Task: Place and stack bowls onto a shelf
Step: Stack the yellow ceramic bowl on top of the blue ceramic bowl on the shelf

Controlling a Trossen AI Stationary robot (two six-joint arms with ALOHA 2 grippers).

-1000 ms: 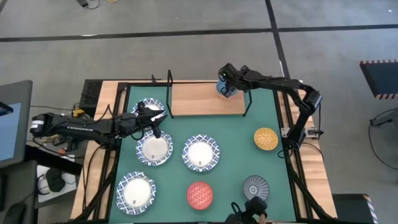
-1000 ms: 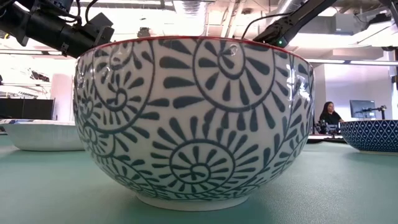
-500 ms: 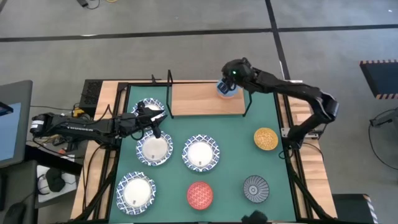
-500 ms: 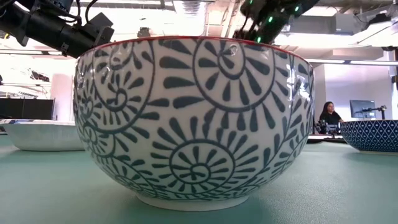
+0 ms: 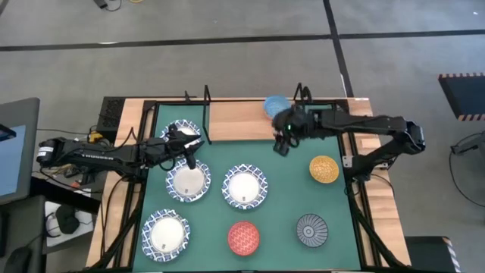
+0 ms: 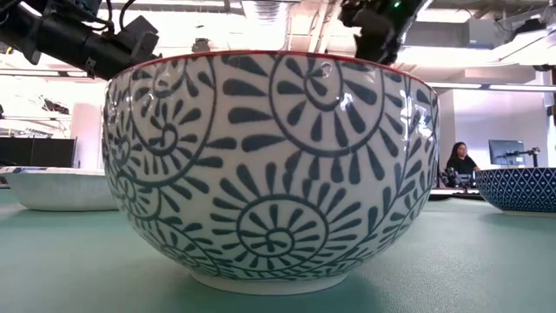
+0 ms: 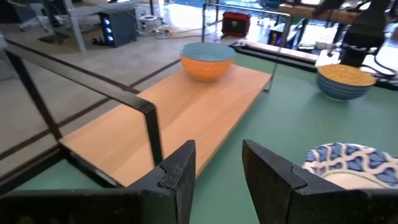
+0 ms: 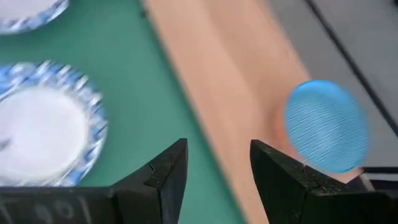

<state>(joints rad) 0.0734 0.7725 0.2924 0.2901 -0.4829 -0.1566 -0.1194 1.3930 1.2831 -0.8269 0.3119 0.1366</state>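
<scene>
The light blue bowl stands by its base on the right end of the wooden shelf. In the left wrist view the same bowl shows an orange outside. My right gripper is open over the green mat, just in front of the shelf and apart from the bowl. My left gripper is open near the shelf's left end, between two white blue-rimmed bowls. Two more white bowls, the red bowl, the grey bowl and the yellow bowl sit on the mat.
The shelf's black wire frame rises at both ends of the board. The red-rimmed patterned bowl fills the low view. The middle and left part of the board are bare. A person sits far behind the table.
My right gripper has drawn back from the light blue bowl at the shelf's right end, moving toward the table's near edge and up over the mat. The bowl has stayed on the shelf, standing free.
</scene>
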